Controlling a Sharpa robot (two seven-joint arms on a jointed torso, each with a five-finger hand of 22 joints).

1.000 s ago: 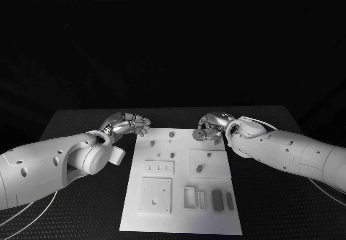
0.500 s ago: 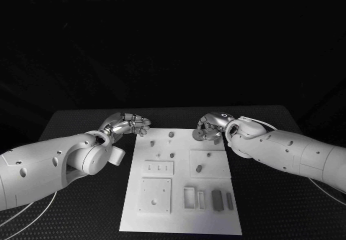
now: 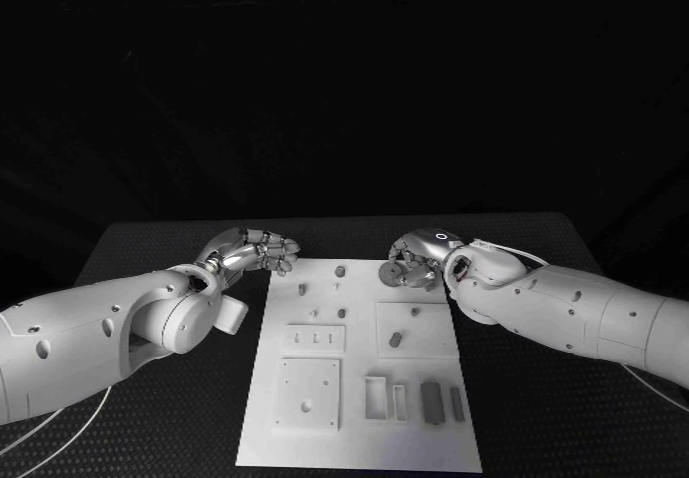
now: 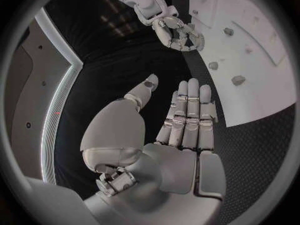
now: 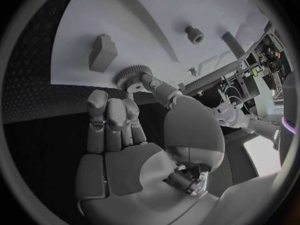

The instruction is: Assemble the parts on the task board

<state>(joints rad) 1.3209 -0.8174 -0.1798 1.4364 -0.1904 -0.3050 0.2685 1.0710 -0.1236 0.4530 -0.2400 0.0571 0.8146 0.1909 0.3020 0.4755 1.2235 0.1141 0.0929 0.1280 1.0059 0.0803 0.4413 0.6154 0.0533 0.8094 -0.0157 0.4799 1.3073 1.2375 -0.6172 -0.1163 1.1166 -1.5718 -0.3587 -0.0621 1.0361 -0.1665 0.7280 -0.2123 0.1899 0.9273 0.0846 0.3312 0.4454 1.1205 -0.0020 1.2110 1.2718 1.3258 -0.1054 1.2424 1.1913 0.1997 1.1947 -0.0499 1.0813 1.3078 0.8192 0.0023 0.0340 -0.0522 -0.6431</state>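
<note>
Silver fingers of the right hand pinch one small toothed gear by its edge, holding it over the far right corner of the white task board. Just beside that hand, one grey block and one short round peg stand on the board. One left hand hovers off the board's far left corner, over the black table, holding nothing, its fingers loosely extended side by side and its thumb apart. Nearer the robot, well away from both hands, two open white trays and two grey blocks lie in a row on the board.
</note>
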